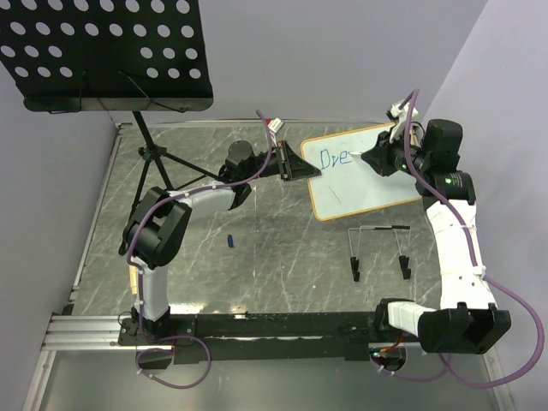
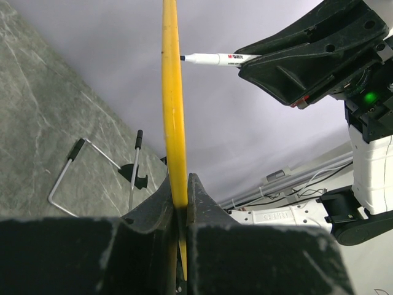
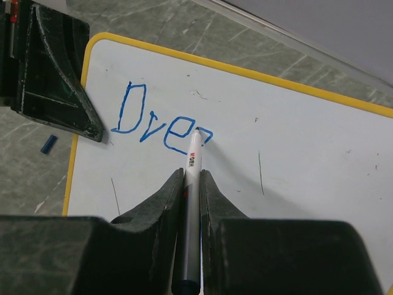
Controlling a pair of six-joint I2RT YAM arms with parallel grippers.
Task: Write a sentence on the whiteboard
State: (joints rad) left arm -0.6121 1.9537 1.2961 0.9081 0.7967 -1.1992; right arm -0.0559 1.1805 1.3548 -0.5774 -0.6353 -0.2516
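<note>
The whiteboard (image 1: 368,184) is held tilted above the table, with a yellow frame in the wrist views. My left gripper (image 1: 291,163) is shut on its left edge, which runs as a yellow strip (image 2: 173,110) between the fingers of that gripper (image 2: 182,181). My right gripper (image 3: 191,173) is shut on a white marker (image 3: 195,150). The marker's tip touches the board (image 3: 295,160) at the end of the blue letters "Dre" (image 3: 153,120), the start of the sentence, with a further stroke begun. From the left wrist the marker (image 2: 215,59) meets the board's face side-on.
A black perforated music-stand tray (image 1: 107,51) on a tripod (image 1: 158,163) stands at the back left. A wire easel stand (image 1: 381,253) lies on the table in front of the board. A small blue cap (image 1: 230,241) lies mid-table, left of centre.
</note>
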